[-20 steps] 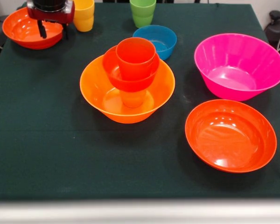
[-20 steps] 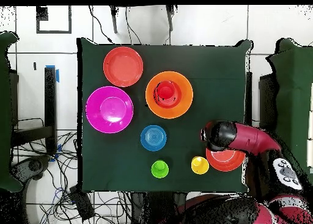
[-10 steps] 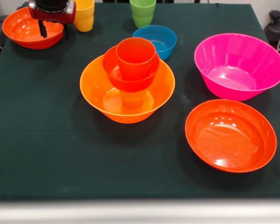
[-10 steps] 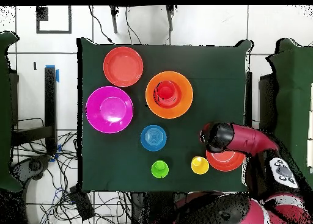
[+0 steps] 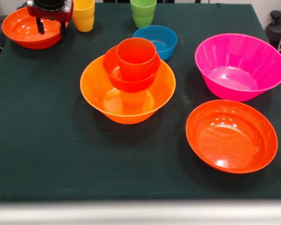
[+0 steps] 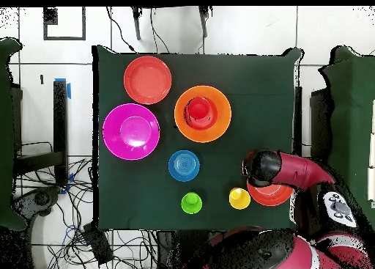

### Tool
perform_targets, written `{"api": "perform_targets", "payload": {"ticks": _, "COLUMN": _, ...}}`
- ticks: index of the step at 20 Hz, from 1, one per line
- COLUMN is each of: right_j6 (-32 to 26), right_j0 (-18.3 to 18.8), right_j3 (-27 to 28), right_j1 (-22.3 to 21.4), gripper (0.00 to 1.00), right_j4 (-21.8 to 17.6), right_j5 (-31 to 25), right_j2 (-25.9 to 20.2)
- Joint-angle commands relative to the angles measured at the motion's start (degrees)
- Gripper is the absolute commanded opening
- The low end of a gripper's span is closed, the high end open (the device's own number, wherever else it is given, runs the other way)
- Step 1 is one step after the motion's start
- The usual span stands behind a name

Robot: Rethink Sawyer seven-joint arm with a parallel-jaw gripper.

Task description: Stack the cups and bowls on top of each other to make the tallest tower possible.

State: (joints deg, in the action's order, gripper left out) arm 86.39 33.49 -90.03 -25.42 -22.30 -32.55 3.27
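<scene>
The gripper (image 5: 50, 27) hangs over a red bowl (image 5: 23, 29) at 10 o'clock on the table (image 5: 47, 154). Its two fingers (image 5: 39, 26) are spread apart and hold nothing. The tower (image 5: 133, 75) sits in the middle: a big orange bowl (image 5: 96, 89), a small orange cup (image 5: 133, 99) in it, a small red bowl (image 5: 113, 70) on that and a red cup (image 5: 136, 57) on top. A yellow cup (image 5: 84, 14), green cup (image 5: 143, 11) and blue bowl (image 5: 160, 40) stand near 12. The pink bowl (image 5: 239, 65) is at 2. Another red bowl (image 5: 231, 136) is at 4.
</scene>
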Motion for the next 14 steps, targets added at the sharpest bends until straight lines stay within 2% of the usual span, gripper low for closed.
{"api": "perform_targets", "payload": {"ticks": 1, "right_j6": 2.1, "right_j0": -2.0, "right_j3": 2.2, "right_j1": 3.4, "gripper": 1.00, "right_j4": -4.6, "right_j5": 4.6, "right_j2": -2.8}}
{"api": "perform_targets", "payload": {"ticks": 14, "right_j6": 2.2, "right_j0": -1.8, "right_j3": 2.9, "right_j1": 4.9, "gripper": 1.00, "right_j4": -5.1, "right_j5": 6.4, "right_j2": -3.0}}
